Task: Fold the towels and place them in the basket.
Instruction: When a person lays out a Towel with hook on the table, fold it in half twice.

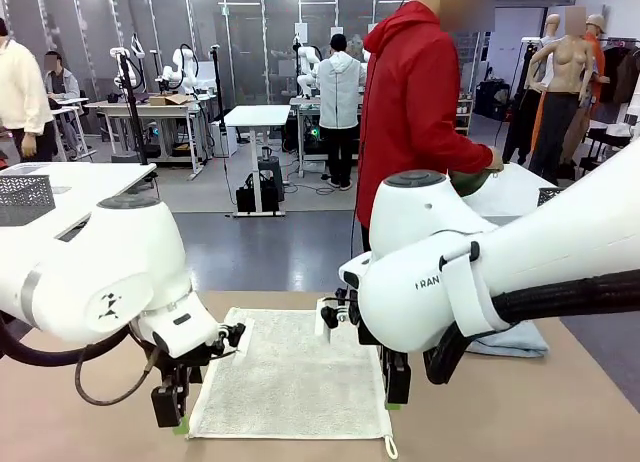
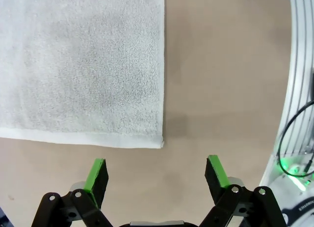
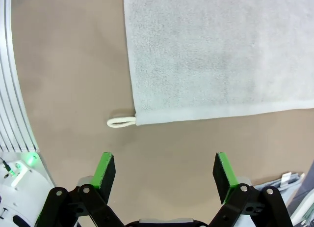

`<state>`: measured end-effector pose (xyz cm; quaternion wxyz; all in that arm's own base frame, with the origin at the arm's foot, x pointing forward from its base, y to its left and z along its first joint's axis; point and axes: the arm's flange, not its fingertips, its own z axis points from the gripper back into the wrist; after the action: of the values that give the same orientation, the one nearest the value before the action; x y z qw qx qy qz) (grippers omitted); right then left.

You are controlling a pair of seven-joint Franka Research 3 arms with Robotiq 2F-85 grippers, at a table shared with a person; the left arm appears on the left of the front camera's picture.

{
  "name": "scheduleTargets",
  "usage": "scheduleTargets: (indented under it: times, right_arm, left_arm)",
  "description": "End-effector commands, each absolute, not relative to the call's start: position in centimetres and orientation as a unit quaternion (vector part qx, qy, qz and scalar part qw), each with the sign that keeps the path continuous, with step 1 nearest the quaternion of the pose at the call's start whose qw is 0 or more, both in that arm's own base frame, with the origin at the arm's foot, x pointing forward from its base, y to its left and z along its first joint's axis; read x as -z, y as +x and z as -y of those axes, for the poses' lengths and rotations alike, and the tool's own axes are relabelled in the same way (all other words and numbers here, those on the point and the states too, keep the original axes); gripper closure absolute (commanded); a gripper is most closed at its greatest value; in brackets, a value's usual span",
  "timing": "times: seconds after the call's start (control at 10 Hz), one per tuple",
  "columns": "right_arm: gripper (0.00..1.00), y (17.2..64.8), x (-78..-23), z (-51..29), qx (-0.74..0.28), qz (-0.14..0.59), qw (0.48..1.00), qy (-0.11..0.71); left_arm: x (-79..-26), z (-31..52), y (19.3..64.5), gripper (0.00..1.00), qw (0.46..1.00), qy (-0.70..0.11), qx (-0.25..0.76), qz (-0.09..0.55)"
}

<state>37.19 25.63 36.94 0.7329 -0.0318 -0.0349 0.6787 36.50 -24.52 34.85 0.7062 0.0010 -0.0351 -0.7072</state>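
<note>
A cream-white towel (image 1: 290, 377) lies spread flat on the brown table between my two arms. My left gripper (image 1: 170, 410) hangs open just off its near left corner, and in the left wrist view that corner of the towel (image 2: 83, 65) lies just beyond the open left gripper (image 2: 157, 174). My right gripper (image 1: 395, 387) is open at the near right corner. In the right wrist view the towel (image 3: 221, 55) and its hanging loop (image 3: 121, 122) lie beyond the open right gripper (image 3: 164, 172). A folded light blue towel (image 1: 512, 340) lies at the right, partly behind my right arm. A dark grey mesh basket (image 1: 25, 197) stands on a white side table, far left.
A person in a red hoodie (image 1: 410, 102) stands at the far side, turned to a white table (image 1: 510, 194), with something dark green (image 1: 468, 182) at the hand. A dark mesh corner (image 1: 548, 194) shows there. Bare tabletop (image 1: 560, 412) lies on both sides of the towel.
</note>
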Motion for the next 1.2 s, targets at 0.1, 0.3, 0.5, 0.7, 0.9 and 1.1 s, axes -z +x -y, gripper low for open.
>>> scheduleTargets:
  times: [0.1,0.3,0.5,0.7,0.9,1.1]
  right_arm:
    - [0.00,36.9,-34.5,-26.0,-0.672,0.030,0.740,-0.002]
    - [0.00,36.5,-33.6,-26.2,-0.666,0.025,0.746,0.014]
    - [0.00,35.8,-32.8,-26.3,-0.661,0.016,0.750,0.010]
    - [0.00,35.2,-31.7,-26.3,-0.671,0.009,0.741,0.011]
    - [0.00,35.4,-30.3,-26.0,-0.697,0.018,0.716,0.015]
    - [0.00,35.6,-29.4,-25.9,-0.701,0.025,0.713,0.006]
  left_arm:
    - [-33.1,25.8,36.8,0.00,0.715,0.015,0.699,0.032]
    - [-32.3,25.7,37.0,0.00,0.714,0.014,0.700,0.025]
    - [-31.6,25.6,37.0,0.00,0.711,0.015,0.703,0.023]
    - [-30.9,25.3,37.2,0.00,0.703,0.013,0.710,0.031]
    - [-30.6,25.2,37.4,0.00,0.700,0.013,0.714,0.031]
    - [-30.4,25.3,37.4,0.00,0.696,0.015,0.717,0.034]
